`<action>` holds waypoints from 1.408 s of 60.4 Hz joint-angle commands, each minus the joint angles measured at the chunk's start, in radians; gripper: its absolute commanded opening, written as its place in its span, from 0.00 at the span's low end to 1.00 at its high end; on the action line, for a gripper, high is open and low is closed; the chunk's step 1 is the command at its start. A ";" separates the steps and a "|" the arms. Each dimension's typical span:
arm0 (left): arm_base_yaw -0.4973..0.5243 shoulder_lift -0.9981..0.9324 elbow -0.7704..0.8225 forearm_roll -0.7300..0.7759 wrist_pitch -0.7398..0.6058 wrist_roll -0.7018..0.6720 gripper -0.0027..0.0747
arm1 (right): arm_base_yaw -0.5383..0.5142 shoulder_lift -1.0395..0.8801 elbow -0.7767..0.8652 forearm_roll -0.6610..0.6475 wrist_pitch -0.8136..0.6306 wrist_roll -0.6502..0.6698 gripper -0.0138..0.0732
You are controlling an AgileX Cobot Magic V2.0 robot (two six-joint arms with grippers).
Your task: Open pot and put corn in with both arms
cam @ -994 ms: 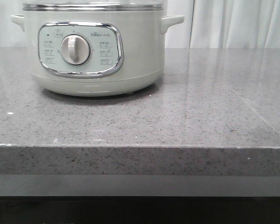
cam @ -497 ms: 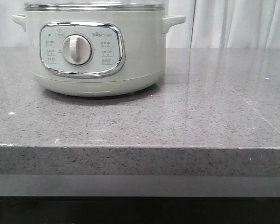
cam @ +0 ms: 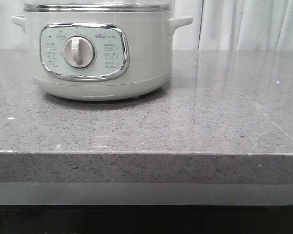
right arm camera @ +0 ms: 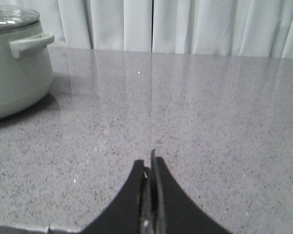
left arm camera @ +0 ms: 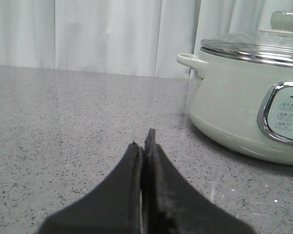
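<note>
The pale grey-green pot [cam: 100, 53] stands at the back left of the grey stone counter, its glass lid on, with its chrome-framed panel and round dial [cam: 78, 52] facing me. It also shows in the left wrist view [left arm camera: 244, 107], with the lid knob [left arm camera: 287, 19], and in the right wrist view [right arm camera: 14, 68]. My left gripper [left arm camera: 142, 141] is shut and empty, low over the counter beside the pot. My right gripper [right arm camera: 149, 163] is shut and empty over bare counter, well apart from the pot. Neither gripper shows in the front view. The corn is out of view.
The grey speckled counter [cam: 195, 122] ends in a front edge [cam: 146, 153] near me. White curtains [cam: 249, 24] hang behind it.
The picture shifted slightly sideways and back; the pot stands where it was. No gripper shows in the front view.
</note>
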 commanded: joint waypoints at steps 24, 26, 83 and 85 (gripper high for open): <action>0.000 -0.015 0.013 0.000 -0.082 -0.011 0.01 | 0.037 -0.032 0.123 -0.002 -0.194 -0.003 0.02; 0.000 -0.015 0.013 0.000 -0.082 -0.011 0.01 | 0.041 -0.032 0.123 -0.002 -0.193 -0.003 0.02; 0.000 -0.015 0.013 0.000 -0.082 -0.011 0.01 | 0.002 -0.032 0.123 -0.205 -0.274 0.238 0.02; 0.000 -0.015 0.013 0.000 -0.082 -0.011 0.01 | 0.002 -0.032 0.123 -0.205 -0.273 0.238 0.02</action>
